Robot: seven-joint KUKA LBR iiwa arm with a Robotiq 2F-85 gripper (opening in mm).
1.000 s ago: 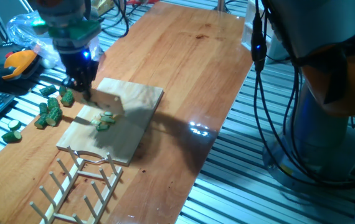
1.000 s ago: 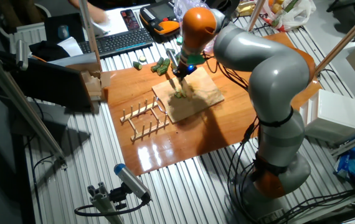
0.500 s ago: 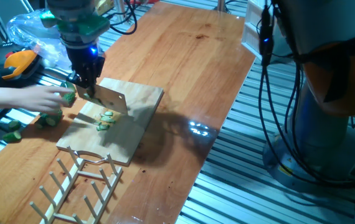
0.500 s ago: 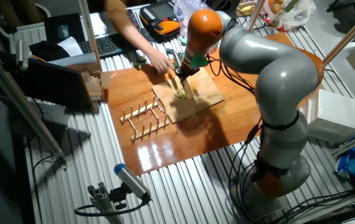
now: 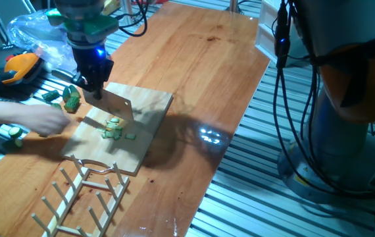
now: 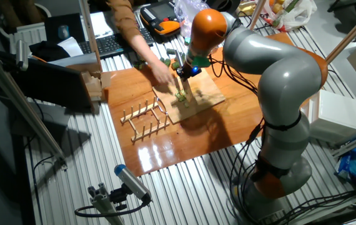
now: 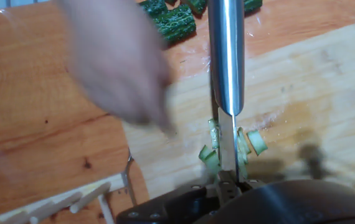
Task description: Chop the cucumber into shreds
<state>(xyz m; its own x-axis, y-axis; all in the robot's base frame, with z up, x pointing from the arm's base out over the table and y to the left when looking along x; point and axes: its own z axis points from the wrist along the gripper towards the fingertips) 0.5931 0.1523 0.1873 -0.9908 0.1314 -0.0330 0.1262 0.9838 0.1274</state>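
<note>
My gripper (image 5: 93, 78) is shut on the top of a knife's broad blade, which hangs just above the wooden board (image 5: 149, 112). The shreds (image 5: 114, 128) lie in a small pale-green cluster on the board under the blade. In the hand view the blade (image 7: 227, 56) runs down the middle, with the shreds (image 7: 253, 142) on both sides of its edge and the gripper (image 7: 228, 179) at the bottom. The other fixed view shows the gripper (image 6: 187, 67) over the shreds (image 6: 181, 95). No whole cucumber slice is on the board.
A person's hand (image 5: 37, 118) reaches in from the left, close to the board's left edge and the blade; it is blurred in the hand view (image 7: 115, 62). Dark-green knobbly chunks (image 5: 71, 99) lie left of the board. A wooden rack (image 5: 85, 196) stands in front of the board.
A person's hand has come in from the left and reached up to the board. The gripper and knife shifted slightly right. The shreds are spread a little more.
</note>
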